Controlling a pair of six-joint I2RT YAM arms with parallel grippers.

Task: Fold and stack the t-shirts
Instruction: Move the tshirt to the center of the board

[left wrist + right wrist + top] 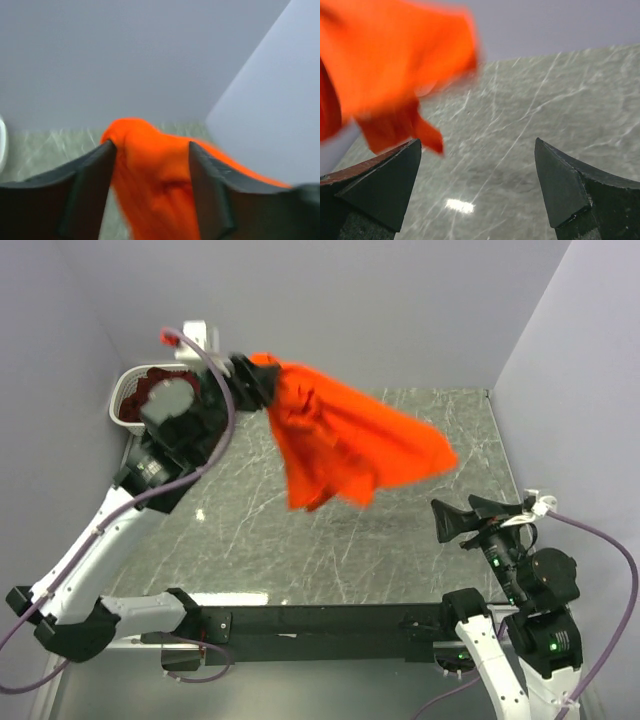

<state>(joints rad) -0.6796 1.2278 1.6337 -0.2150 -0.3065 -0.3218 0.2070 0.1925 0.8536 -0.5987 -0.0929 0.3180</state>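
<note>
Presently the orange t-shirt [345,440] is off the table [300,550] altogether, hanging and billowing in the air from the left gripper [250,380], which is raised high near the back left corner. The cloth streams out to the right above the table's middle, bunched and unfolded, with motion blur at its edges.

In the left wrist view the fingers [95,170] stand part-way apart with a wad of orange cloth between them, touching both. Whether they are pinching it or letting it go cannot be told from these views.

The right gripper [470,512] hovers well above the table at the near right with its fingers spread wide and nothing between them. The shirt's lower edge hangs ahead of it, not touching.

A maroon t-shirt [150,378] appears to lie in the white basket [122,400] at the back left (only a dark patch shows behind the arm).

Assessment: the step in hand is bringing the first shirt out and spreading it on the table. No fold has been made and no stack exists, so the task is at an early stage.

The next move calls for the shirt to land flat on the table's centre rather than in a heap. The right gripper would likely need to catch a free edge or corner to pull the cloth taut. A heaped landing would demand re-spreading.
</note>
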